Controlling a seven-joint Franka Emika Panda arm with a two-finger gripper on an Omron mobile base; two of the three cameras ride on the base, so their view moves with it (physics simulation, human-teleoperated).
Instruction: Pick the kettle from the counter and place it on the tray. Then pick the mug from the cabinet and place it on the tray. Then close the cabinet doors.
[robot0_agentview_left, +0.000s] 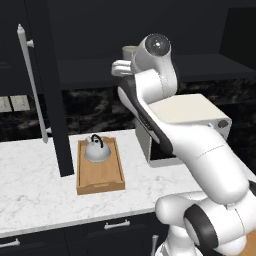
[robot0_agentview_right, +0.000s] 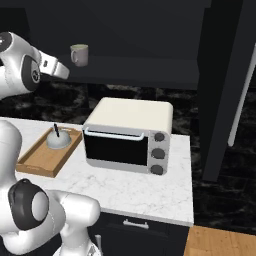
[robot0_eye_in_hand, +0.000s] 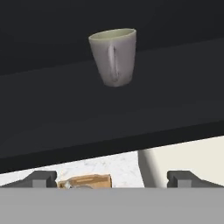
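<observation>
The pale mug (robot0_eye_in_hand: 113, 57) stands upright on the dark shelf (robot0_eye_in_hand: 65, 109) of the open black cabinet, handle turned toward my hand. My gripper (robot0_eye_in_hand: 112, 179) is open, level with the shelf edge and short of the mug (robot0_agentview_right: 79, 54), with nothing between its fingertips (robot0_eye_in_hand: 41, 178). From the right base view the gripper (robot0_agentview_right: 63, 72) sits just left of and below the mug. The silver kettle (robot0_agentview_left: 95, 149) with its black handle rests on the far end of the wooden tray (robot0_agentview_left: 100, 175) on the marble counter (robot0_agentview_left: 35, 190). My arm hides most of the mug (robot0_agentview_left: 129, 51) in the left base view.
A cream-topped toaster oven (robot0_agentview_right: 127, 135) stands on the counter right of the tray (robot0_agentview_right: 35, 160). The left cabinet door (robot0_agentview_left: 52, 90) with its silver bar handle (robot0_agentview_left: 31, 85) hangs open; the right door (robot0_agentview_right: 217, 100) is open too. Dark drawers (robot0_agentview_left: 117, 226) lie below.
</observation>
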